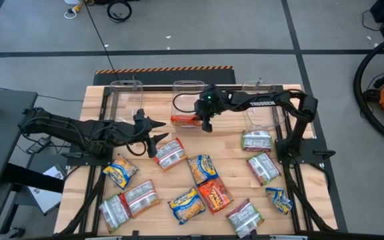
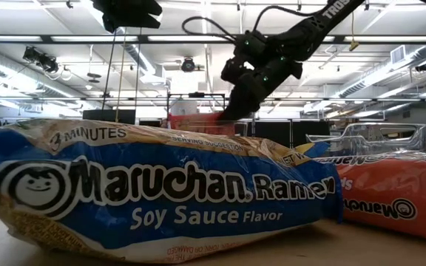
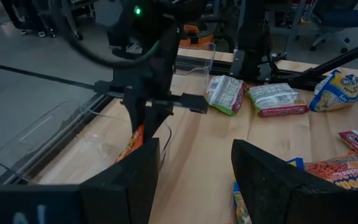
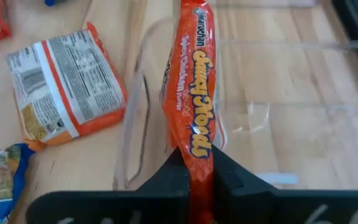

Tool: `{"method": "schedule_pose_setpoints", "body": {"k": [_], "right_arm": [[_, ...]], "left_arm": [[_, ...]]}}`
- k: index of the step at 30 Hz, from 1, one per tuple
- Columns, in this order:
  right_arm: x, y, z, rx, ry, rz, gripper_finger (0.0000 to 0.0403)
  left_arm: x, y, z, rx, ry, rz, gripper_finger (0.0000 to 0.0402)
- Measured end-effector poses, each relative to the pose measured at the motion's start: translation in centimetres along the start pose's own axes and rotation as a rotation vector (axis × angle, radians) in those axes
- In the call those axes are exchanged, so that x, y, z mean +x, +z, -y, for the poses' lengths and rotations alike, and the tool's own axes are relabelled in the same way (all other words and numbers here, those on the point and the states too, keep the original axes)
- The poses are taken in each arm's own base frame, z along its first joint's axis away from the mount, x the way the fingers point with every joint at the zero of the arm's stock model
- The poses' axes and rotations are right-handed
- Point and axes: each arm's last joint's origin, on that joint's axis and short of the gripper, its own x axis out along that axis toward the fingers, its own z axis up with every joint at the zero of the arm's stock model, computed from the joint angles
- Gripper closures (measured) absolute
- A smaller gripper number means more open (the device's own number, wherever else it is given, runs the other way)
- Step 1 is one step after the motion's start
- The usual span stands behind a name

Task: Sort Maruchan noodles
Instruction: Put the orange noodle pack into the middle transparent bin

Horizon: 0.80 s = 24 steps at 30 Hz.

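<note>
Over the middle clear bin [image 1: 187, 93] at the far edge of the table [image 1: 229, 150], your right gripper [image 1: 205, 121] is clamped on an orange-red packet [image 1: 185, 121], its fingers pinching one end so the packet stands on edge. In the right wrist view the packet [image 4: 194, 112] runs straight out from between the fingers [image 4: 166, 177], partly inside the bin's clear wall [image 4: 135, 112]. Just beside that wall, on the bare wood, a second orange packet [image 4: 64, 84] lies label-back up.

Your left gripper [image 1: 153, 132] hovers near the right gripper, to the side of the held packet, with its jaws standing apart and nothing between them; the left wrist view shows both fingers [image 3: 272, 180] clear of any object.

The rest of the packets lie flat on the table on the near side of both grippers. You will find a silvery-white one [image 1: 171, 153] just below the left gripper, a yellow-and-blue one [image 1: 203, 168] next to it, and another orange-red one [image 1: 215, 195] touching that. Two silvery-white packets [image 1: 257, 141] lie near the right arm's base. The low view is largely filled by a blue Soy Sauce packet [image 2: 161, 196] close to the lens.
</note>
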Motion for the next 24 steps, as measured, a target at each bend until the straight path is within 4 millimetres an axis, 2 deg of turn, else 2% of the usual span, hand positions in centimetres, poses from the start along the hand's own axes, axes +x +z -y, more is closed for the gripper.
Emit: {"method": "schedule_pose_setpoints", "body": {"k": [5, 13, 24], "right_arm": [[-0.5, 0.5, -0.5, -0.015, 0.006, 0.016, 0.038], [0.4, -0.6, -1.6, -0.067, -0.024, -0.058, 0.0355], [0.6, -0.7, -2.1, -0.048, -0.025, -0.064, 0.0317]], "left_arm": [[0.0, 0.0, 0.0, -0.002, 0.0, 0.0, 0.0198], [0.0, 0.0, 0.0, -0.01, 0.0, 0.0, 0.0198], [0.0, 0.0, 0.0, -0.012, 0.0, 0.0, 0.0198]]}}
